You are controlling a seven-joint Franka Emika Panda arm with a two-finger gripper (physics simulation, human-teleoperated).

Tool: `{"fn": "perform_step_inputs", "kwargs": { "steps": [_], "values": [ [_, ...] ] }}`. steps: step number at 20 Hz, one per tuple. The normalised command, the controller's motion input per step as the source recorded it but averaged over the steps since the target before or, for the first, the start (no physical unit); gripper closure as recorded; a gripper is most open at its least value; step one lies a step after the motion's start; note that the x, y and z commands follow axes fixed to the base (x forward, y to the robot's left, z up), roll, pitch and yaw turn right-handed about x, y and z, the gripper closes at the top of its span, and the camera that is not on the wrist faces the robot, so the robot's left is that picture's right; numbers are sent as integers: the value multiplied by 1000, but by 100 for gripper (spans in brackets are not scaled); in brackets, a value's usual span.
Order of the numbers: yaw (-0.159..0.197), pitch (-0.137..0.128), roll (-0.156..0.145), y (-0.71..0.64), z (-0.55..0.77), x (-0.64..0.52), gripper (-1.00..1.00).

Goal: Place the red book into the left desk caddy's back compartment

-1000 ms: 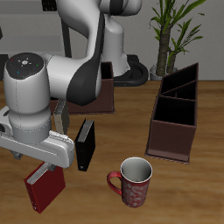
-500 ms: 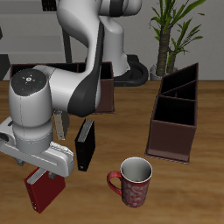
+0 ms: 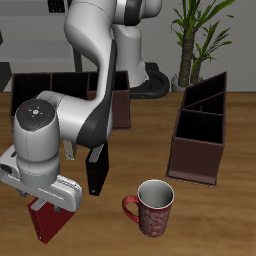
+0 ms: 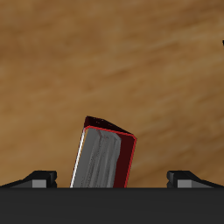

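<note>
The red book (image 3: pixel 45 221) stands near the table's front edge, its white page edges showing in the wrist view (image 4: pixel 103 159). My gripper (image 3: pixel 47 203) hangs right above it, open, and in the wrist view (image 4: pixel 112 178) the book's top lies between the two spread fingertips (image 4: pixel 38 178), which do not touch it. The left desk caddy (image 3: pixel 199 131), dark brown with sloping walls, stands across the table. Its back compartment (image 3: pixel 209 97) is at the far, tall end and looks empty.
A black book (image 3: pixel 97 166) stands upright just behind the red one, close to my hand. A patterned red mug (image 3: pixel 153 207) sits beside it. A wide low brown caddy (image 3: pixel 121 108) lies behind my arm. A potted plant (image 3: pixel 199 30) stands at the back.
My arm has come down and toward the table's front edge, bringing the open gripper onto the top of the red book. The book, mug and caddies have not moved.
</note>
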Motion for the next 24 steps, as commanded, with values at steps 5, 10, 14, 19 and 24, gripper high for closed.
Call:
{"fn": "perform_step_inputs", "kwargs": {
  "steps": [5, 10, 14, 19, 24],
  "values": [
    [0, 16, -7, -80, -221, -43, 100],
    [-11, 13, -9, -82, -92, -17, 100],
    [-22, 5, -10, -90, 53, 48, 100],
    [-25, -39, 13, 244, 429, 52, 100],
    [41, -58, 24, 269, 563, -65, 100]
  ]
}}
